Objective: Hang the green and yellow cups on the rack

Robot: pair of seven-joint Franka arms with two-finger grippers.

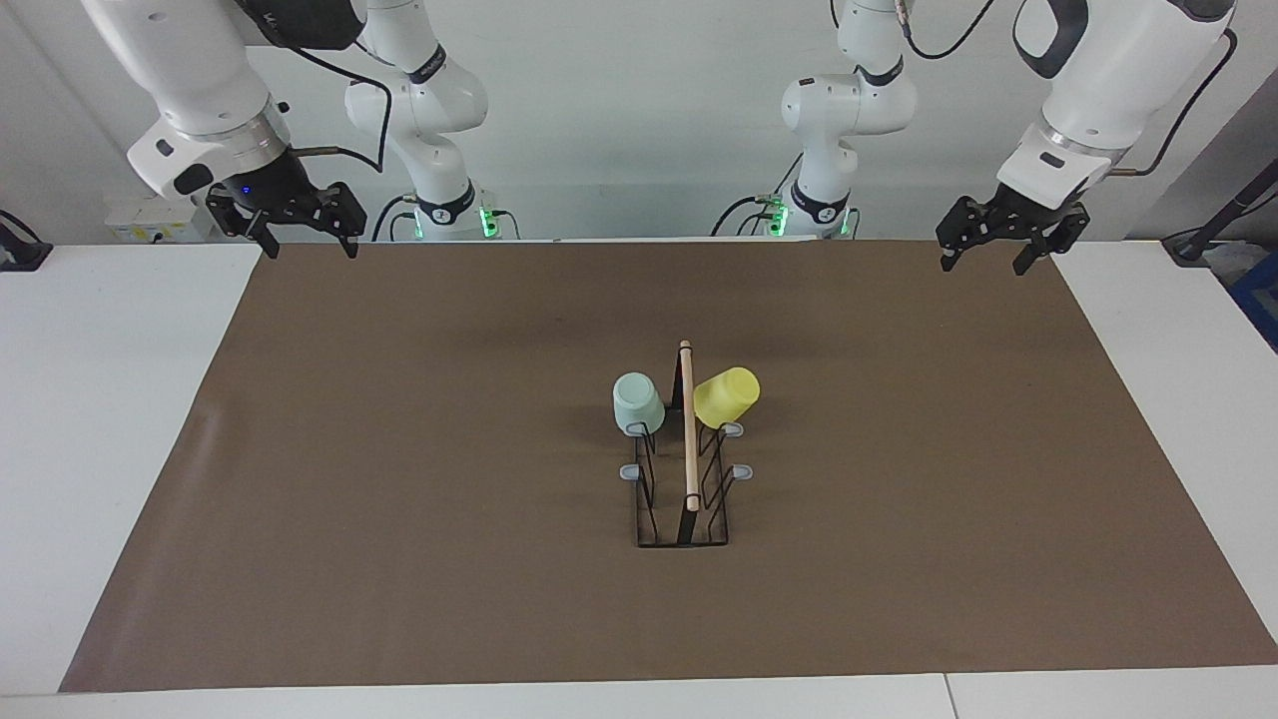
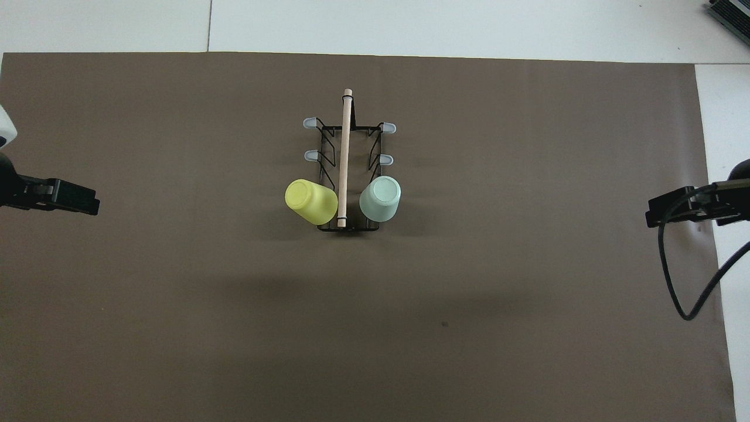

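Note:
The black wire rack with a wooden rod on top stands mid-table. The pale green cup hangs upside down on the rack's prong nearest the robots, on the side toward the right arm's end. On the matching prong toward the left arm's end, the yellow cup hangs tilted. My left gripper hovers open and empty over the mat's edge at its own end. The right gripper is open and empty over the mat's edge at its end.
A brown mat covers the white table. The rack's other grey-tipped prongs carry nothing. A black cable loops down from the right arm. A dark object lies at the table corner farthest from the robots.

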